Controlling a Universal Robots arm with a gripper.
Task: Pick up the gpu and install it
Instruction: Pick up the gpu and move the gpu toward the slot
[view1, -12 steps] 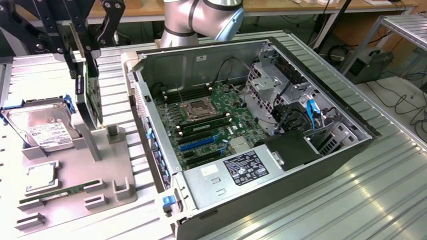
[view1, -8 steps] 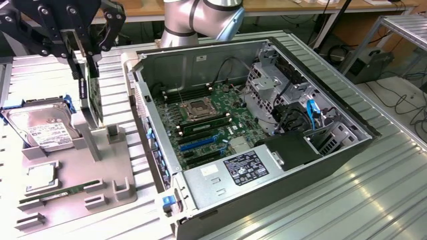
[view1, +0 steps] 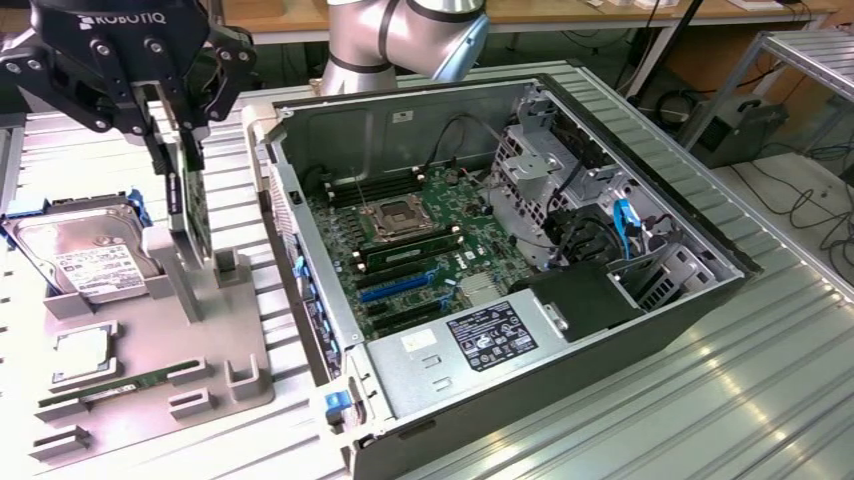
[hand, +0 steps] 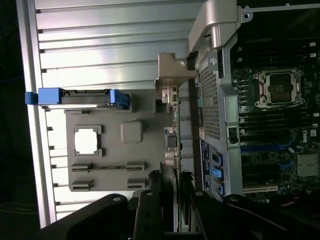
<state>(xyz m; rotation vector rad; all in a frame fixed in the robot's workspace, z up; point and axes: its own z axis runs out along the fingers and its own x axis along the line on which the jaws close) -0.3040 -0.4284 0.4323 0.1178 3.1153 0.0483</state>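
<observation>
Exterior view: my hand (view1: 180, 125) grips the gpu (view1: 191, 215), which hangs on edge straight below it, over the grey fixture tray (view1: 200, 370) at the worktop's (view1: 747, 400) edge on the exterior view's left. The open computer case (view1: 534, 250) stands just beside the tray. Wrist view: the gpu (hand: 171, 145) runs edge-on out from between my fingers (hand: 150, 200), with the case (hand: 270, 100) alongside.

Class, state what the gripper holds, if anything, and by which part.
The gripper holds the gpu by its upper edge, with the card standing on edge.
</observation>
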